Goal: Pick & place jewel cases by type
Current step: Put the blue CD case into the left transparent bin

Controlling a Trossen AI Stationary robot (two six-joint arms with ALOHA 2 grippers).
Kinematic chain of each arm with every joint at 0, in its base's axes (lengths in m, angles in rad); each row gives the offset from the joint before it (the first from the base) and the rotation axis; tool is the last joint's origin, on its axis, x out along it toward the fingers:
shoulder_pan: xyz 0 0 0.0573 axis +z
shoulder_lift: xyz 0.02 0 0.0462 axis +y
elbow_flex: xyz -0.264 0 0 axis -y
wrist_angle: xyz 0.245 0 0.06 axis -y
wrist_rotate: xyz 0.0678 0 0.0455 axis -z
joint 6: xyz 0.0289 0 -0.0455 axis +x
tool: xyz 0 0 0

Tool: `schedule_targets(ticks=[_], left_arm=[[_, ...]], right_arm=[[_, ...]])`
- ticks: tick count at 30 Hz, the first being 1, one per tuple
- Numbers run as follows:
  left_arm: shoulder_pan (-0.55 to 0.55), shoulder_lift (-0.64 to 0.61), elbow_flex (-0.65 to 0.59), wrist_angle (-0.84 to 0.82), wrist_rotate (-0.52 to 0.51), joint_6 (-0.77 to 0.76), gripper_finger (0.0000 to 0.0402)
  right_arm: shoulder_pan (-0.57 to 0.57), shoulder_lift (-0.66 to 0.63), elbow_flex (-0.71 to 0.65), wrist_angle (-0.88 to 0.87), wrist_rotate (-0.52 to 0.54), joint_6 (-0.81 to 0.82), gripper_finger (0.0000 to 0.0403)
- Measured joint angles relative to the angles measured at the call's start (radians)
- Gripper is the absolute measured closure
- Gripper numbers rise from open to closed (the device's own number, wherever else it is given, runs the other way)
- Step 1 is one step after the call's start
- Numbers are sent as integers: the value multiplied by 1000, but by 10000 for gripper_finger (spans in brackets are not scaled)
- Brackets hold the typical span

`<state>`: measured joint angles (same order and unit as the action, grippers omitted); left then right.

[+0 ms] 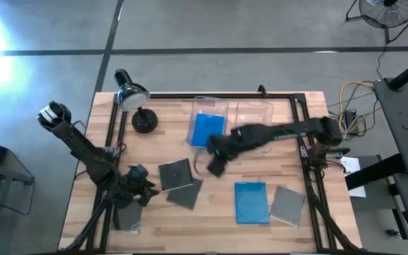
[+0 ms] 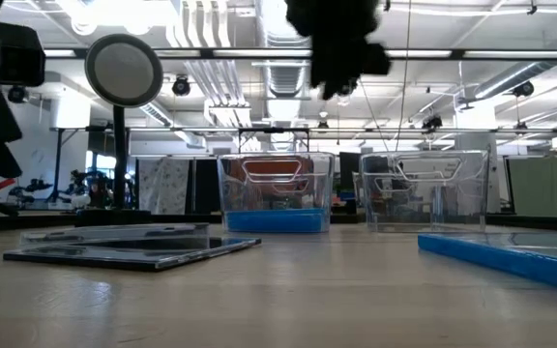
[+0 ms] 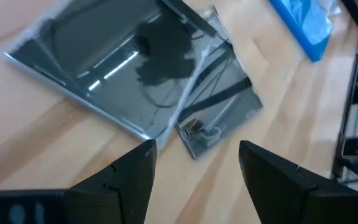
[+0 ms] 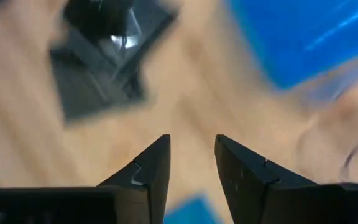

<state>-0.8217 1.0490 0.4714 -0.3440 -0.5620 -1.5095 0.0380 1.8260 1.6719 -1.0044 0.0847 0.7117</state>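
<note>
Hovering my right gripper (image 1: 214, 161) over mid-table in the high view, empty, w/ the blue-filled bin (image 1: 209, 122) just behind it and the second clear bin (image 1: 255, 117) beside that. A pair of overlapped grey cases (image 1: 180, 181) lies just to its left; a blue case (image 1: 251, 201) and a grey case (image 1: 287, 205) lie nearer the front edge, on its other side. My left gripper (image 1: 142, 185) waits low at the front-left, close to the grey pair; another grey case (image 1: 127, 216) sits under that arm. A desk lamp (image 1: 134, 99) stands at the back-left corner.

Low view: my right gripper (image 2: 341, 43) hangs high above the wood, well clear of both bins; the grey pair (image 2: 133, 244) lies flat, the blue case's edge (image 2: 506, 257) shows at the side.

Left wrist view: left fingers (image 3: 132, 177) spread apart, nothing between them, the two grey cases (image 3: 142, 74) right ahead, one lapping the other.

Right wrist view: right fingers (image 4: 151, 168) parted w/ a narrow gap, holding nothing; grey cases (image 4: 101, 68) ahead to one side, blue (image 4: 303, 37) to the other.

Risks, my guess: the grey pair overlaps, so a pinch on the top one may drag or tip its neighbour. Cases are thin and flat on wood, so fingertips could skid over the edge and miss. Both arms are near that pair, so reaching in together risks a bump. A tilted release could catch a case on the bin rim.
</note>
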Motion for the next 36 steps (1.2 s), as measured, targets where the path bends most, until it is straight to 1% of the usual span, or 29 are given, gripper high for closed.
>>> schedule_targets(ticks=[2, 5, 7, 10, 13, 16, 21, 25, 29, 31, 33, 34, 36], left_arm=[[26, -4, -1, 5, 21, 23, 188], [67, -9, 1, 27, 86, 78, 188], [88, -9, 6, 30, 116, 106, 188], [106, -9, 12, 31, 118, 129, 188], [116, -8, 13, 30, 107, 129, 188], [116, -8, 13, 30, 68, 124, 188], [116, -8, 13, 29, 25, 121, 188], [116, -8, 13, 29, 1, 120, 188], [116, -8, 13, 29, 1, 120, 188], [116, -8, 13, 30, 1, 120, 188], [116, -8, 13, 30, 1, 119, 188], [116, -8, 13, 30, 2, 119, 188], [116, -8, 12, 29, 2, 118, 188]], right_arm=[[-80, 17, 30, 38, 18, -26, 293], [-208, 55, 76, 40, 13, -95, 307], [-279, 100, 94, 43, -18, -144, 315], [-342, 177, 119, 25, -80, -193, 324], [-361, 254, 160, -8, -129, -227, 327], [-355, 362, 217, -77, -135, -265, 328], [-356, 547, 380, -323, -139, -309, 328], [-351, 633, 502, -476, -108, -361, 328], [-331, 619, 619, -440, -3, -363, 327], [-321, 571, 678, -456, 54, -359, 325], [-307, 455, 668, -432, 99, -351, 320], [-292, 369, 646, -435, 139, -336, 317], [-238, 199, 575, -448, 278, -250, 310]])
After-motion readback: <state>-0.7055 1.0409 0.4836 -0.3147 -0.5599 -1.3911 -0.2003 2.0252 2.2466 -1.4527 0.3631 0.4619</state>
